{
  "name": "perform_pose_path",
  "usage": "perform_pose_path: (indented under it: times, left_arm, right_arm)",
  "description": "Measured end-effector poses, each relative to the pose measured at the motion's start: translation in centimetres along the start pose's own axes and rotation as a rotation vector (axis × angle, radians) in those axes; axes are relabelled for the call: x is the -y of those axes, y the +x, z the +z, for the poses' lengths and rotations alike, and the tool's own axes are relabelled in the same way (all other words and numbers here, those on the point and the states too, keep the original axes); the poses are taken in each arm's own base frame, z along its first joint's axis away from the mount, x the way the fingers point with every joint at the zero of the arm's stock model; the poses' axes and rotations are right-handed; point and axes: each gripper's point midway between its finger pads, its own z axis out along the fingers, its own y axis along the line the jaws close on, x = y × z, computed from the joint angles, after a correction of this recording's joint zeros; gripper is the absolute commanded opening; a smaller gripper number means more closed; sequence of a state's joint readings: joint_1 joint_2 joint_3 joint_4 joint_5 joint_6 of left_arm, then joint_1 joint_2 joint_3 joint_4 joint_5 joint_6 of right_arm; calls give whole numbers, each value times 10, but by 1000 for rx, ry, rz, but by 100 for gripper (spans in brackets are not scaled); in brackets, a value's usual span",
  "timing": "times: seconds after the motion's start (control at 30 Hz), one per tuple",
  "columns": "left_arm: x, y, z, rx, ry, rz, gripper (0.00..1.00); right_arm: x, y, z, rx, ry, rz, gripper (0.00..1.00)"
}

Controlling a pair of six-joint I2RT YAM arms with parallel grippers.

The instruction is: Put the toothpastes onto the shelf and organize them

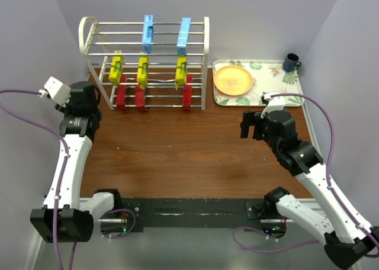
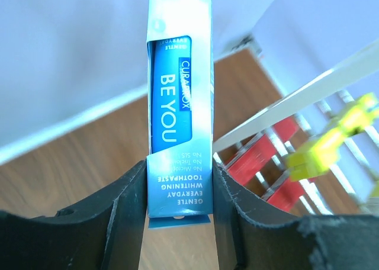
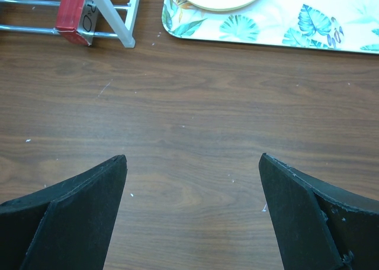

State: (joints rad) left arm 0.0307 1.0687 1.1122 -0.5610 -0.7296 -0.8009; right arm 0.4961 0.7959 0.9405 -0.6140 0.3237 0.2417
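The white wire shelf (image 1: 205, 57) stands at the back left of the table. Two light blue toothpastes (image 1: 148, 34) (image 1: 184, 36) stand on its top tier, three yellow ones (image 1: 143, 70) on the middle tier and three red ones (image 1: 140, 96) on the bottom tier. My left gripper (image 2: 179, 163) is shut on another light blue toothpaste (image 2: 177, 110), just left of the shelf (image 2: 308, 95); this carton does not show in the top view. Over bare wood at the right, my right gripper (image 3: 192, 157) (image 1: 249, 125) is open and holds nothing.
A floral tray (image 1: 263, 68) sits at the back right with an orange plate (image 1: 233, 80) and a dark blue mug (image 1: 291, 62) on it. Grey walls close in the left, back and right sides. In the right wrist view, the shelf's right leg (image 3: 112, 18) is far left.
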Motion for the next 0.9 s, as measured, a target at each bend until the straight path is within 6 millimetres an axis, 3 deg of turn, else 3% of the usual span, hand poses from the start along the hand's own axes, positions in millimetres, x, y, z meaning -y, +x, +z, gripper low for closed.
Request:
perform_pose_path:
  times: [0.2,0.4,0.63,0.77,0.9]
  left_arm:
    - [38,-80,-29,125,131,63,12]
    - [85,-137,-58,218,329,150,8]
    - [133,-149,-80,242,579,301,10]
    - [158,-141,-81,213,683,368,10]
    - [180,-120,-70,149,759,427,10]
  right_arm:
    - [0,0,-2,3,-1,1,98]
    - [1,1,-2,-2,1,-1,98]
    - [1,3,-2,-10,3,-3,98]
    - [2,4,-2,-13,4,-5,98]
    - [2,3,-2,-14,8,-5,98]
